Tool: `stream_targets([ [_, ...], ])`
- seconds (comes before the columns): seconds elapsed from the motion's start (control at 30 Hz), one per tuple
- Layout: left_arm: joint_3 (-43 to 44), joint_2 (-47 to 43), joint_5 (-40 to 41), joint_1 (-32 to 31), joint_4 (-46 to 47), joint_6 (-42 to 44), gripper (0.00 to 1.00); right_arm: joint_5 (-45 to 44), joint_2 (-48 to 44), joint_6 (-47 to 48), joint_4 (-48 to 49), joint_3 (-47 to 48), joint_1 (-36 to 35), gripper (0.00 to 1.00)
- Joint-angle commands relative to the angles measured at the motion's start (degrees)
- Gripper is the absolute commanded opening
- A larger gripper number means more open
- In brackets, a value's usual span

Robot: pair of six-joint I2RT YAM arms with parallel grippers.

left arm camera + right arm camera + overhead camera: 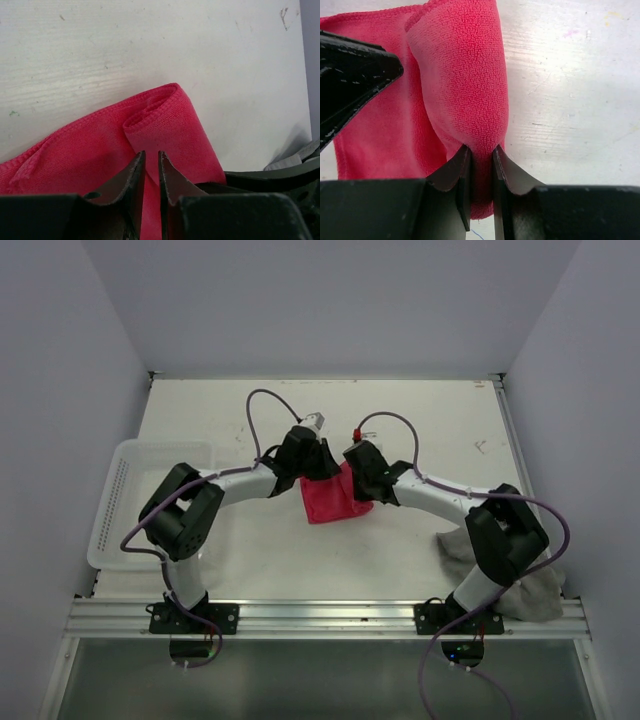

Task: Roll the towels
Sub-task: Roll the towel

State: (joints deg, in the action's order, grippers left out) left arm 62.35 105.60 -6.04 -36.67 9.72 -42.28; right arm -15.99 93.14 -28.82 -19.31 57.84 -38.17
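- Between the jaws of the right gripper [479, 152]: rolled edge of the bright pink-red soft cloth towel [460, 75], pinched tight.
- Just beside it, the left gripper [150, 159] is narrow, empty just above the same towel.

Silver arms [245, 483] carry purple cables [265, 392], left gripper [151, 154] black.

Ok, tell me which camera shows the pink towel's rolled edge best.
Left wrist: the pink towel lies in its lower part, with the curl of its rolled edge open to view. Right wrist shows the fold pinched in the right gripper, but no curl. Top external shows only a small, partly covered patch.
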Motion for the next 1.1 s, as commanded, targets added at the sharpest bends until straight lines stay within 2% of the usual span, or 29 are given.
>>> stream_targets([
  [0.0, -1.96, -2.06, 0.59, 0.72, 0.04, 0.97, 0.2, -13.07, 2.04, 0.34, -5.56, 4.19, -3.3, 0.0],
  [0.23, -4.6, -3.47, 0.68, 0.89, 0.92, -0.26, 0.2, -23.28, 6.7, -3.08, -12.23, 9.56, -10.51, 0.0],
  [0.37, -6.79, -3.91, -0.37, 1.86, 1.79, -1.57, 0.19, -25.23, 9.42, -3.35, -13.38, 12.11, -12.62, 0.0],
  [0.7, -7.77, -5.14, -1.78, 2.48, 3.99, -2.89, 0.19, -24.97, 14.35, -5.28, -15.49, 16.51, -14.65, 0.0],
  [1.07, -9.52, -2.42, -6.96, 2.56, 13.13, -8.25, 0.19, -22.42, 14.88, -6.34, -15.41, 16.51, -15.0, 0.05],
])
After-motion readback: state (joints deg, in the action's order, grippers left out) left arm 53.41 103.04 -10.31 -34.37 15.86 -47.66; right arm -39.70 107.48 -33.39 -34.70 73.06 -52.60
